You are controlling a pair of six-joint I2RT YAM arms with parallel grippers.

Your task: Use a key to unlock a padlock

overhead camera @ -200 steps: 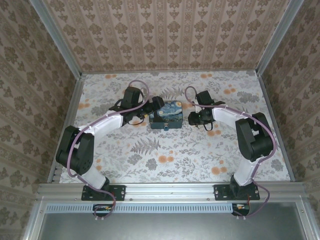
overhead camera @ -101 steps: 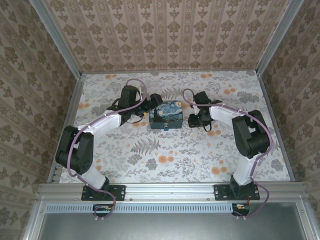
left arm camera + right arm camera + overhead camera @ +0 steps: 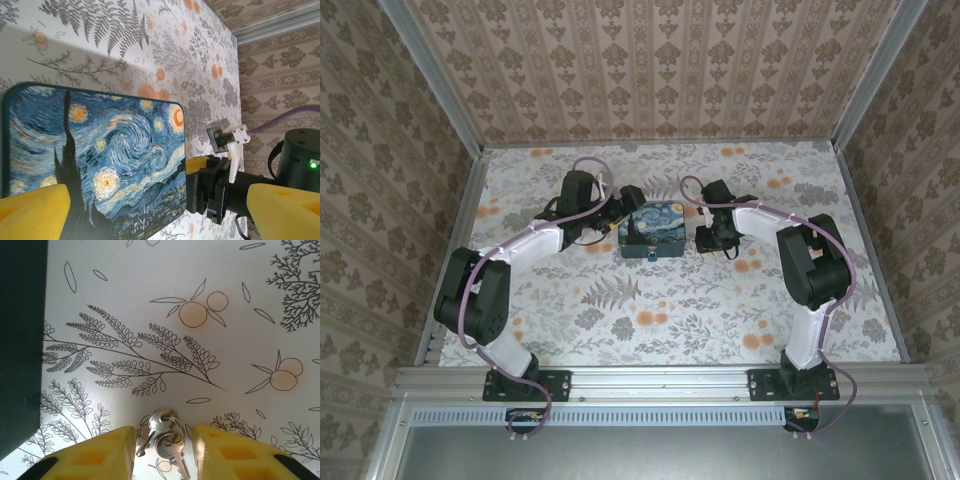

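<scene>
We see a small bunch of silver metal keys lying on the white floral-print surface, right between the yellow fingers of the right gripper. That gripper is partly spread, straddling the keys, not clamped on them. The left gripper is released wide, holding nothing, over the blue-and-yellow painted-print box. In the top view, the tiny dark padlock seems to sit at the box's near edge; we can't tell more.

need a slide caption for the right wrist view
Right pincer open astride a key ring on the floral table, dark box edge at left.
</scene>
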